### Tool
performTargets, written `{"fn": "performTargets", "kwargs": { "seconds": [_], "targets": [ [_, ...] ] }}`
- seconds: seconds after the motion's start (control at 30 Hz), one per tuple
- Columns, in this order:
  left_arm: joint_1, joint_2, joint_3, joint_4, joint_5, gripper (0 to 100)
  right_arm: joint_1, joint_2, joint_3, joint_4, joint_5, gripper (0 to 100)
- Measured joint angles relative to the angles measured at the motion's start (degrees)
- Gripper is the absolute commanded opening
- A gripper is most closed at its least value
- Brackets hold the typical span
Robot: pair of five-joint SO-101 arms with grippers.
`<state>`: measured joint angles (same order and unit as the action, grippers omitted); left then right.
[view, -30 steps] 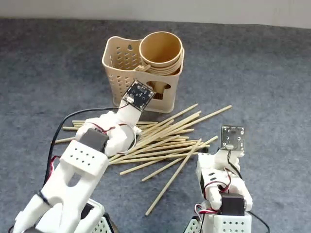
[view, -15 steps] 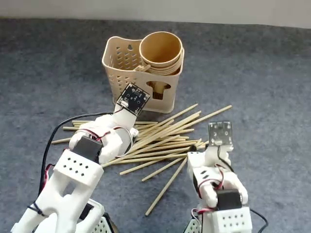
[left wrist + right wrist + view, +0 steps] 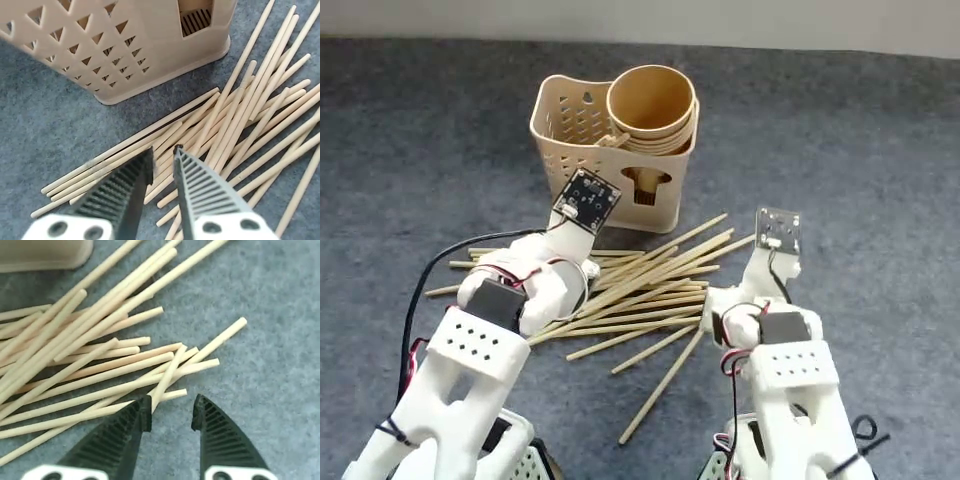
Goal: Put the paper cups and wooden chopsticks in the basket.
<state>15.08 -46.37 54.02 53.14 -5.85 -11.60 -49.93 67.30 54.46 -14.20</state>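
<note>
Several wooden chopsticks (image 3: pixel 650 285) lie in a loose pile on the grey carpet in front of the beige basket (image 3: pixel 570 140). Stacked paper cups (image 3: pixel 651 105) stand inside the basket's right half. My left gripper (image 3: pixel 163 150) hovers over the pile's left part (image 3: pixel 235 120), near the basket's front wall (image 3: pixel 115 45). Its fingers are open by a narrow gap with nothing between them. My right gripper (image 3: pixel 173 399) is open just above the right-hand ends of the chopsticks (image 3: pixel 115 365), and one fingertip (image 3: pixel 145 407) is beside a stick end.
A black cable (image 3: pixel 435 280) runs along the left arm (image 3: pixel 520 290). The right arm (image 3: pixel 770 330) stands at the pile's right side. Bare carpet (image 3: pixel 880 220) spreads to the right and to the left of the basket.
The right arm has swung forward and to the left, up to the chopstick ends. The left arm's wrist has shifted slightly to the left.
</note>
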Motion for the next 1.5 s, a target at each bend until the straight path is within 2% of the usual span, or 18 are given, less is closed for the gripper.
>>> {"fn": "performTargets", "kwargs": {
  "seconds": [0.37,0.6,0.73,0.93,1.27,1.5],
  "targets": [
    [0.09,0.0,0.09,-0.35,0.0,8,-0.09,11.69,-0.88,-11.34,-1.85,8.4],
    [0.18,0.0,0.09,-0.35,0.0,8,-0.09,15.74,-0.88,-12.04,-1.85,7.7],
    [0.18,0.0,0.09,-0.35,0.0,8,-0.09,15.74,-0.88,-12.04,-1.85,0.3],
    [0.18,0.0,0.26,-0.35,0.0,8,-0.09,15.74,-0.88,-11.96,-1.85,0.5],
    [-0.09,0.0,0.26,-0.35,0.0,8,0.0,9.93,-10.02,0.97,-1.85,0.5],
    [-6.77,0.0,0.26,-0.35,5.01,8,-0.09,-3.34,-15.91,10.55,1.93,0.5]
  ]
}}
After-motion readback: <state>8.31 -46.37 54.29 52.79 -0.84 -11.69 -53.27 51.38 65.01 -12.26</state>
